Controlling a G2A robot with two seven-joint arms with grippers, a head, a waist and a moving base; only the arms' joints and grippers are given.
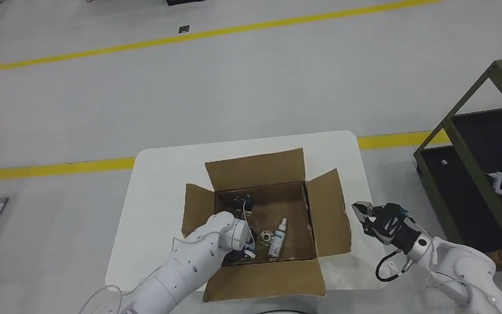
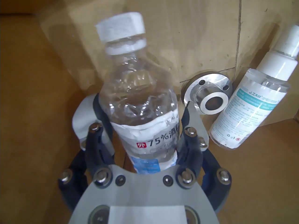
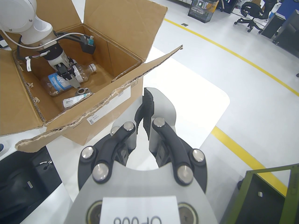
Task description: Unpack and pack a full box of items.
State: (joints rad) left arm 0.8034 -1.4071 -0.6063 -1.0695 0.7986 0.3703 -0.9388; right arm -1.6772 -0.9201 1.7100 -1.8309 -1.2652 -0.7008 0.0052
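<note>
An open cardboard box (image 1: 255,169) stands on the white table (image 1: 157,204). Inside it, my left gripper (image 2: 142,117) is closing on a clear plastic bottle (image 2: 137,89) with a white cap, its jaws around the label. In the right wrist view the bottle (image 3: 52,83) lies low near the box floor, between the left gripper's jaws. A metal flange (image 2: 209,94) and a small spray bottle (image 2: 252,103) lie beside it on the box floor. My right gripper (image 3: 146,108) is shut on nothing, outside the box past its right flap (image 1: 362,213).
A green-framed cart (image 1: 463,149) stands off the table's right side. The box's four flaps (image 3: 121,15) stand open around the rim. Bare table lies left of the box and beyond its back flap.
</note>
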